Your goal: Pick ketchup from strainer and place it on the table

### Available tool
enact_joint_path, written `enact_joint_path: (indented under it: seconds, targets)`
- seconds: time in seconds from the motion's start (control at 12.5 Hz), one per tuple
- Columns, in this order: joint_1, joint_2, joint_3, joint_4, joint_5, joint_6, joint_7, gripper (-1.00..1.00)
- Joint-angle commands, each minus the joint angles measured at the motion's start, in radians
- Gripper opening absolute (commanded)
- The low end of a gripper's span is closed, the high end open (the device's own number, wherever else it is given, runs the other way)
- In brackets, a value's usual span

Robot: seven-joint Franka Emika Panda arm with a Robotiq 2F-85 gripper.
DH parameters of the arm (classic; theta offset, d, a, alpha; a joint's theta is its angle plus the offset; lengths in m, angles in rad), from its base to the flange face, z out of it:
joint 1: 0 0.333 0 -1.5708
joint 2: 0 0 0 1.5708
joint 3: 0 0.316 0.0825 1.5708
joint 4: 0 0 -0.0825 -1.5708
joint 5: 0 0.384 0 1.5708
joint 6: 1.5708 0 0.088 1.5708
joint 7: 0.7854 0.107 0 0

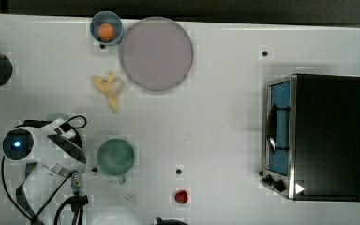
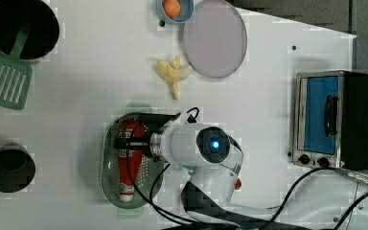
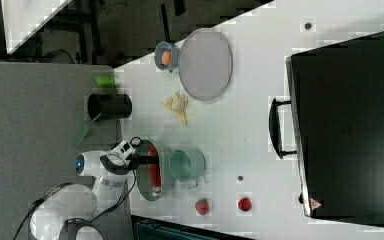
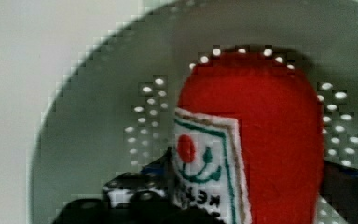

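Red ketchup (image 2: 128,165) lies lengthwise in strainer (image 2: 109,163) bowl, cap toward the left view's bottom. Gripper (image 2: 130,143) low over bottle, fingers spread either side of body w/ no pinch yet, prob. set crosswise for narrow grip.

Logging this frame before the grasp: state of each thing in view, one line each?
ketchup: lying in strainer, not lifted
strainer: on table, holds ketchup
gripper: down over the ketchup, fingers either side
toaster oven: door shut
green cup: upright, empty
blue bowl: holds an orange ball
plate: empty

ketchup (image 2: 126,168) inside strainer (image 2: 109,163)
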Motion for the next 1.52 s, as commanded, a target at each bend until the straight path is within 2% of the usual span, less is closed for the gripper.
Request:
enact_joint_path:
  seconds: [0.08,0.32,0.56,0.8,1.04,1.28,1.52]
  targets:
    - [0.03,-0.013,-0.016,0.045,-0.012,0.023,0.057,0.2]
    - [0.006,-0.087,0.028,0.009,0.005,-0.012,0.057,0.18]
    - [-0.063,-0.236,0.125,-0.03,0.159,-0.08,0.057,0.18]
    - [-0.135,-0.38,0.181,-0.011,0.286,-0.182,0.021,0.18]
    - [-0.19,-0.467,0.185,0.046,0.365,-0.293,-0.121,0.18]
    - [-0.269,-0.481,0.17,0.13,0.489,-0.482,-0.31,0.18]
    - [-0.357,-0.482,0.121,0.2,0.498,-0.577,-0.444,0.18]
